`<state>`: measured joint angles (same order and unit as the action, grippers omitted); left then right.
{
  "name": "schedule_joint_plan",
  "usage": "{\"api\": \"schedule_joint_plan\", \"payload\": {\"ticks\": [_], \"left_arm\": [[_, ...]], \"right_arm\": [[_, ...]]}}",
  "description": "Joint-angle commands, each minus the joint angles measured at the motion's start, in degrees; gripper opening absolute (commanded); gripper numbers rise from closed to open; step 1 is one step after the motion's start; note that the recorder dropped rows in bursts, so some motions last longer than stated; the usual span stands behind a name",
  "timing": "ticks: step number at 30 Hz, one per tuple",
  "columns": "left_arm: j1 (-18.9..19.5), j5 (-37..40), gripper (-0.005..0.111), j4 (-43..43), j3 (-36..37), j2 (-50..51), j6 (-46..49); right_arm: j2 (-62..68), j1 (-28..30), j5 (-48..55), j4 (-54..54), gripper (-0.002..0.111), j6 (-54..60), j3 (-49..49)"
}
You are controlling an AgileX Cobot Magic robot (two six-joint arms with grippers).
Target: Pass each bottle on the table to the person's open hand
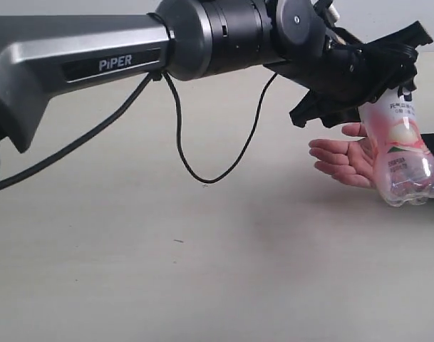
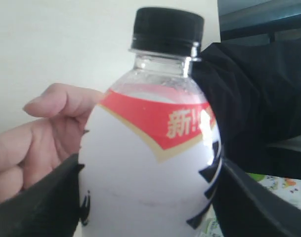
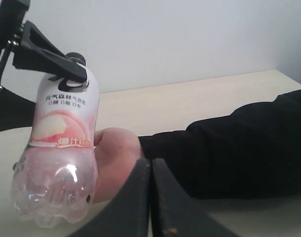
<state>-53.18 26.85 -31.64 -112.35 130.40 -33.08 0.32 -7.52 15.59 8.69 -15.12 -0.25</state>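
Clear plastic with a pink-peach label and a black screw cap: the peach bottle (image 1: 405,153) hangs from my left gripper (image 1: 380,82) at the far right of the scene. My jaws are clamped across its upper body, just below the neck, one black finger on each side. It is slightly tilted, with its cap (image 2: 166,24) up among my fingers and its ribbed base lowest, close above the pale beige wood-grain table (image 1: 167,271).

Right beside the bottle is the person's open hand (image 1: 341,160), bare and light-skinned, palm up with the fingers spread toward the left. Its black sleeve (image 3: 229,153) runs off to the right. The lower half of the bottle sits in front of the palm. I cannot tell whether plastic and skin are touching.

My grey left arm (image 1: 81,64) reaches in from the left across the top of the scene, and a thin black cable (image 1: 202,142) loops down beneath it.

My right gripper (image 3: 150,165) sits at the near side of the hand. Its two black fingers are pressed flat together and carry nothing.
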Motion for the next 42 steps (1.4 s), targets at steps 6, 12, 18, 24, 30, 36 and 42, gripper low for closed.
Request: {"api": "schedule_joint_plan", "payload": {"ticks": [6,12,18,24,30,36,42], "left_arm": [[0.1,-2.3,0.000,2.6,-0.3,3.8,-0.3],[0.1,-2.2,0.003,2.3,-0.3,4.3,-0.3],[0.1,-2.2,0.029,2.5,-0.3,4.3,-0.1],[0.1,-2.2,0.049,2.7,-0.3,4.3,3.1],[0.1,-2.2,0.057,2.7,-0.3,4.3,3.5],[0.1,-2.0,0.065,2.7,-0.3,4.3,4.4],[0.1,-1.7,0.076,2.7,-0.3,4.3,6.1]], "right_arm": [[-0.3,-0.2,-0.5,0.2,0.000,0.0,0.3],[-0.3,-0.2,-0.5,0.2,0.000,0.0,0.3],[-0.3,-0.2,-0.5,0.2,0.000,0.0,0.3],[-0.3,-0.2,-0.5,0.2,0.000,0.0,0.3],[-0.3,-0.2,-0.5,0.2,0.000,0.0,0.3],[-0.3,-0.2,-0.5,0.2,0.000,0.0,0.3],[-0.3,-0.2,-0.5,0.2,0.000,0.0,0.3]]}}
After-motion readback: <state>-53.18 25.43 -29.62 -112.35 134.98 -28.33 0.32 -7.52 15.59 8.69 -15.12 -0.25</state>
